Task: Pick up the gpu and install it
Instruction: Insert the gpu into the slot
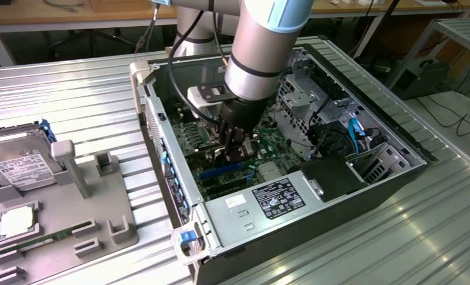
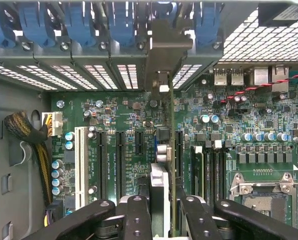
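My gripper (image 2: 161,202) is shut on the gpu (image 2: 159,187), which I see edge-on as a thin upright card between the two black fingers (image 2: 138,217). Its metal bracket (image 2: 164,47) reaches the case's rear slot openings, under the blue latches. The card stands over the green motherboard (image 2: 124,120), in line with the expansion slots; whether it is seated I cannot tell. In the exterior view the arm reaches down into the open PC case (image 1: 171,172), with the gripper (image 1: 230,151) low over the motherboard and the gpu (image 1: 221,157) dark between its fingers.
A grey fixture (image 1: 100,202) on the exterior view's left carries a hard drive (image 1: 16,163) and a memory stick (image 1: 37,242). Inside the case are the power supply (image 1: 278,199), drive cage (image 1: 306,95), CPU socket (image 2: 261,192) and a cable bundle (image 2: 26,132).
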Motion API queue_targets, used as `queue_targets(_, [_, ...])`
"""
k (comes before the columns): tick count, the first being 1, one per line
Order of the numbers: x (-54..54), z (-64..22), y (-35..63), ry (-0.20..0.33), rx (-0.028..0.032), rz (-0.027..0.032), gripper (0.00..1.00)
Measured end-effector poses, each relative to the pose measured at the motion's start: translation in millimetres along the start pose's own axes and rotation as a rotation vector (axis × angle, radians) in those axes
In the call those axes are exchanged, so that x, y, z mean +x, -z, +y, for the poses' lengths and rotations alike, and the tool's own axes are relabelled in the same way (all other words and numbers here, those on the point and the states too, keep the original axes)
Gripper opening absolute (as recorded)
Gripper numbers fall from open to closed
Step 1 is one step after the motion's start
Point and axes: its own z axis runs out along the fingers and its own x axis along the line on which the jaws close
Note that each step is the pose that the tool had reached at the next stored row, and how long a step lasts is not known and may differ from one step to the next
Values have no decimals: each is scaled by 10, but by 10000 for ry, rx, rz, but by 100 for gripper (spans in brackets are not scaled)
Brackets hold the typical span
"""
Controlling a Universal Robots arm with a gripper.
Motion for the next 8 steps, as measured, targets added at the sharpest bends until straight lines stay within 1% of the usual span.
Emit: queue_targets(8, [1, -3, -32, 0, 0, 0, 28])
